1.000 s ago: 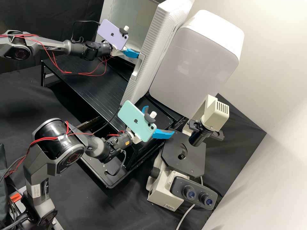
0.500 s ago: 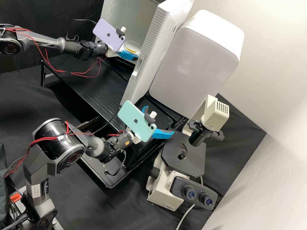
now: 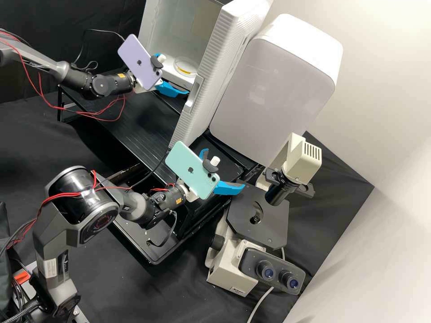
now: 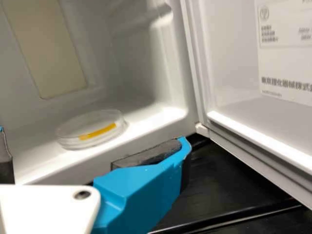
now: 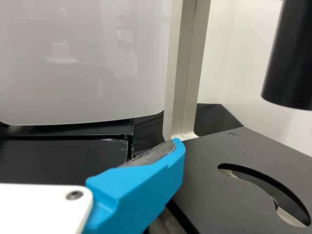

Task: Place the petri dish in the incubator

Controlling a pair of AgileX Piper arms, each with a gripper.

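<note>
Left gripper point(image 3: 170, 75): my fingers are spread and hold nothing, just outside the open incubator point(image 3: 158, 27) at the tabletop's far edge.
Dish point(image 4: 91, 129): it lies flat on the incubator floor, a yellow strip showing through it, apart from my fingers.
Right gripper point(image 3: 222, 171): my fingers are spread and empty, at the edge of the microscope point(image 3: 256, 224) stage.

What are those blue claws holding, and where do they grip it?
Nothing. The petri dish lies free on the incubator floor; the left gripper and right gripper are open and empty.
</note>
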